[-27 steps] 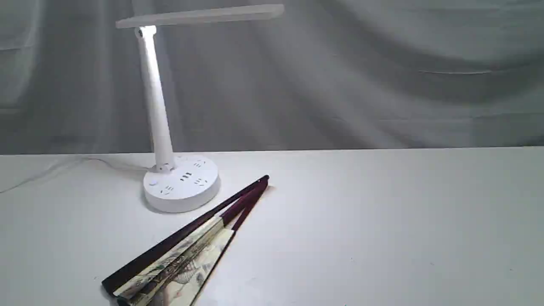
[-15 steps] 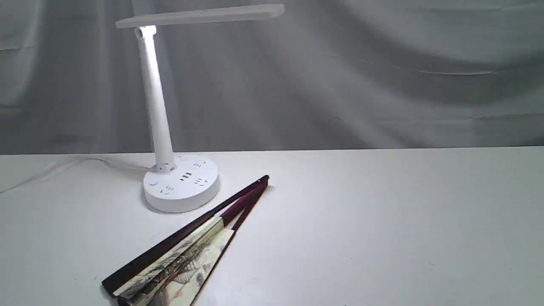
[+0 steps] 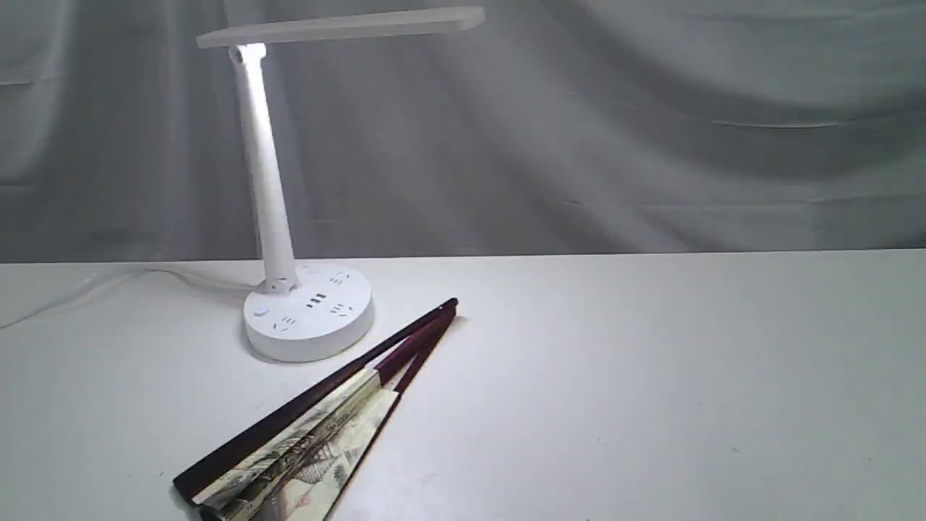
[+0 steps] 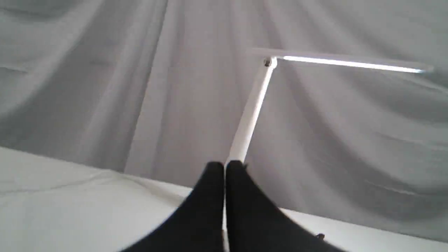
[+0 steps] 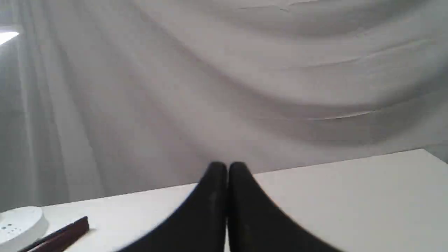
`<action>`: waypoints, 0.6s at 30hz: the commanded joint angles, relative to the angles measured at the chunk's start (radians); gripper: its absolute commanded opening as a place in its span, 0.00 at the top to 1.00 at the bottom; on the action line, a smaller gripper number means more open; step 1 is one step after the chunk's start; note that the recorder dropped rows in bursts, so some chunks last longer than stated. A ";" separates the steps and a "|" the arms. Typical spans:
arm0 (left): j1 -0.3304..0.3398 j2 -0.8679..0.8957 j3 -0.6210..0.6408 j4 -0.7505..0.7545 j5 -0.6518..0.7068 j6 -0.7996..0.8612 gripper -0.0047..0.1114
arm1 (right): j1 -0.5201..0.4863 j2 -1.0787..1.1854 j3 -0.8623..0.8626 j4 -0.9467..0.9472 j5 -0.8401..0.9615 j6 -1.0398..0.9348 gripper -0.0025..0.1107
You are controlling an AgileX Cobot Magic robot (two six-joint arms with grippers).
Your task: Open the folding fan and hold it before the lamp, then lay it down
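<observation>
Both closed tight, empty: left tool [image 4: 224,166], right tool [image 5: 227,166] (folding fan [image 3: 318,438] lies untouched).

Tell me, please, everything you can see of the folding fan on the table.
The folding fan lies flat on the white table, only slightly spread. Dark maroon ribs, seemingly wood, meet at a pivot pointing away beside the lamp's round base; its cream pleated leaf, painted with buildings, runs off the picture's lower edge. Nothing holds it.
</observation>
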 commanded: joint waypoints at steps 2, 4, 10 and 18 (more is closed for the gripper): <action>-0.004 -0.003 -0.118 -0.012 0.052 -0.009 0.96 | 0.002 -0.005 -0.096 0.022 0.050 0.002 0.98; -0.004 0.002 -0.170 -0.012 0.086 -0.009 0.96 | 0.002 -0.005 -0.149 0.022 0.084 0.002 0.98; -0.004 0.142 -0.320 -0.008 0.194 -0.009 0.96 | 0.002 -0.005 -0.276 0.000 0.139 0.002 0.98; -0.004 0.415 -0.475 0.018 0.305 -0.004 0.96 | 0.002 0.266 -0.428 0.000 0.237 -0.014 0.98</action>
